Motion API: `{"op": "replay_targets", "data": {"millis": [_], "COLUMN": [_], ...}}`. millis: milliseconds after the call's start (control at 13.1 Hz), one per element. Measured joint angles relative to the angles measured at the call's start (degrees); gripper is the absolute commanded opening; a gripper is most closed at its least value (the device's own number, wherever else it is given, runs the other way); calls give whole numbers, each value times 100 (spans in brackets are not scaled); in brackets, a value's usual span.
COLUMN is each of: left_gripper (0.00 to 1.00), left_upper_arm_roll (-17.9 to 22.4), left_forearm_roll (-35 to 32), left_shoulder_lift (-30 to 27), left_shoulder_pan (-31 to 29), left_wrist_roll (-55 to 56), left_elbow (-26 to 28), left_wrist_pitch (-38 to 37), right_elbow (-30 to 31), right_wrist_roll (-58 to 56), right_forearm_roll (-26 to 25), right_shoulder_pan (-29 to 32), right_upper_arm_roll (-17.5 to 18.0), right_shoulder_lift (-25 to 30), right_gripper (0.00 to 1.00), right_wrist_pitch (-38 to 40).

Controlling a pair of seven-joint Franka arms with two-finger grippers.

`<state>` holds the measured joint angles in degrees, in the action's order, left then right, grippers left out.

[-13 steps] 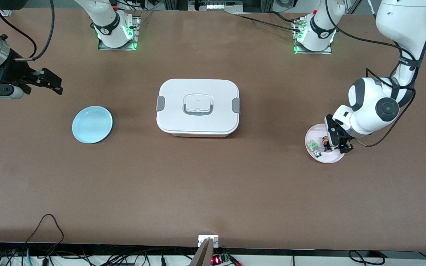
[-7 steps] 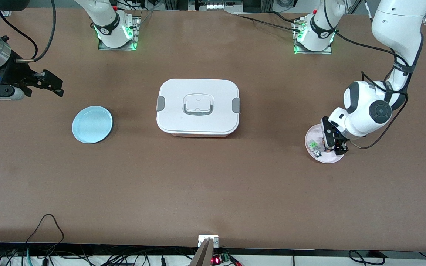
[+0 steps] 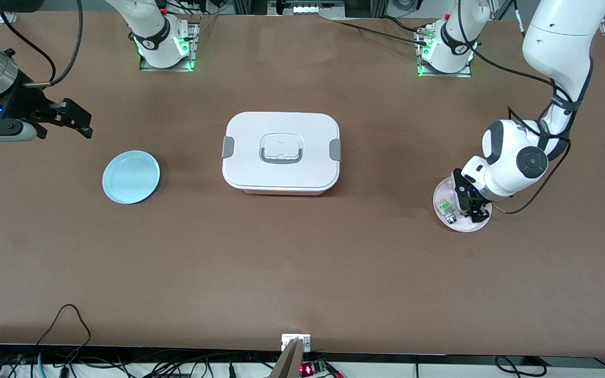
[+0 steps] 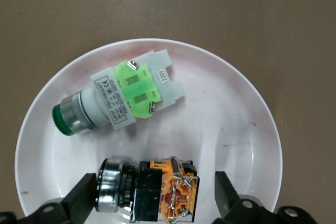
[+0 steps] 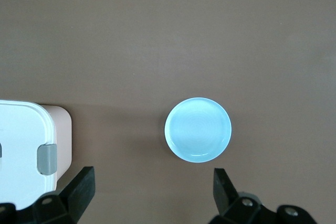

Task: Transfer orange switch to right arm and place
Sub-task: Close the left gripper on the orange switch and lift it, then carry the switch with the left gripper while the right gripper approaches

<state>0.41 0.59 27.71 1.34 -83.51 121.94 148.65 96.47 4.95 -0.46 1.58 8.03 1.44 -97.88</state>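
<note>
Glossy white plate (image 4: 252, 108); matt brown table (image 3: 302, 262); orange switch (image 4: 152, 190) plastic, chrome collar.

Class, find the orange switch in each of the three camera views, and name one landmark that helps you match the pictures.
Front view: the orange switch lies on the pink plate toward the left arm's end of the table, mostly hidden under the left gripper.
Left wrist view: the switch lies between the gripper's fingers, on the plate.
Right wrist view: not in it.
Shared landmark: the green switch beside it.
</note>
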Motion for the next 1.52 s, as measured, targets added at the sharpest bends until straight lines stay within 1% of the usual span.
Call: {"op": "replay_targets", "data": {"millis": [229,381,457,610,762,990,1143,1219,1371,1524], "left_gripper": [0,0,0,0,0,0,0,0,0,0], "left_upper_arm_roll": [0,-10,-68,-282,-485,-641,-712,-831,-1223,-1710], "left_forearm_roll": [37,129,312,871,1698,3896,5054,5555,6369,7200], "left_shoulder_lift": [-19,-149,-297,-708,-1095,-1499,-1561,-1561,-1573,-1639], "left_shoulder_pan": [-1,-22,-63,-128,-126,-110,-88,-84,-66,-2], "left_wrist_roll": [0,2,-2,-19,-97,-1287,-1740,-1833,-1938,-1942], "left_elbow": [-61,-149,-189,-218,-223,-308,-431,-479,-623,-850], "left_wrist_pitch": [42,23,-123,-676,-1324,-2498,-3230,-3500,-3737,-3792], "right_elbow": [0,1,1,1,6,25,25,25,25,25], "right_wrist_roll": [0,0,0,0,-1,-1,-1,-1,-1,10], "right_forearm_roll": [-3,-3,-3,-3,-4,-4,-3,-1,97,641], "right_shoulder_pan": [-2,1,2,2,3,-12,-14,-14,-14,-11], "right_upper_arm_roll": [-1,-11,-12,-13,-13,0,1,1,-1,-45], "right_shoulder_lift": [-11,-12,-12,-14,-29,-62,-87,-94,-95,-95], "right_gripper": [100,100,100,100,100,100,100,100,100,100], "right_wrist_pitch": [0,4,5,5,11,123,201,209,234,327]}}
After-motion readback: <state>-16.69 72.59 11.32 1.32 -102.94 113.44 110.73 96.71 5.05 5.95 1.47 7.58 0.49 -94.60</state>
